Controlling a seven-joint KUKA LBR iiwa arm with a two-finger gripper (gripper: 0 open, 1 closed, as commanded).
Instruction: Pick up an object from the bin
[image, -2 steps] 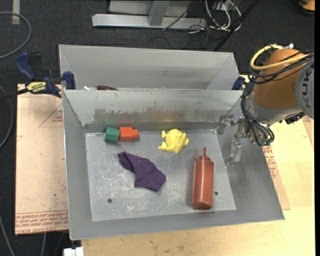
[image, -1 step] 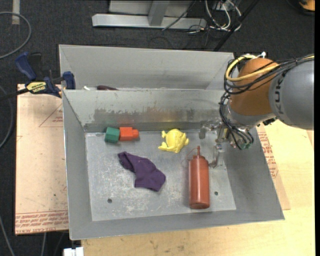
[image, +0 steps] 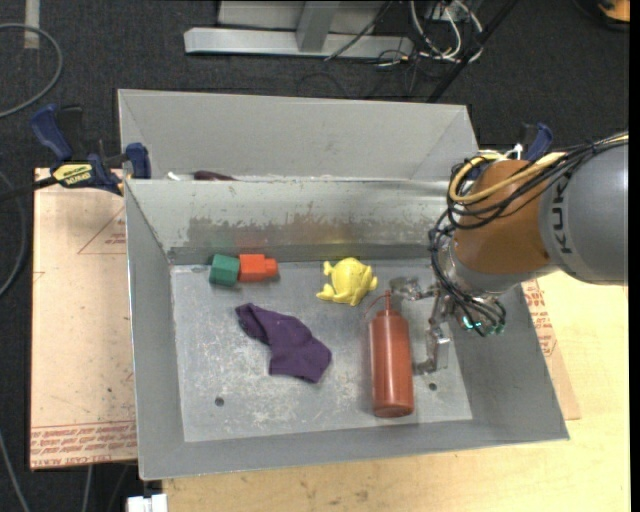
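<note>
At right of bin | gripper seen released, just beside red bottle | approach step judged | closure round it needed next

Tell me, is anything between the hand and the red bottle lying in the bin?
Nothing visible. The hand is just right of the red bottle; the yellow toy and purple cloth lie to its left.

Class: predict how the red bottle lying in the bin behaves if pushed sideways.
The bottle lies on its round side, so it would probably roll. It looks rigid and smooth, so possibly slippery to grip.
</note>
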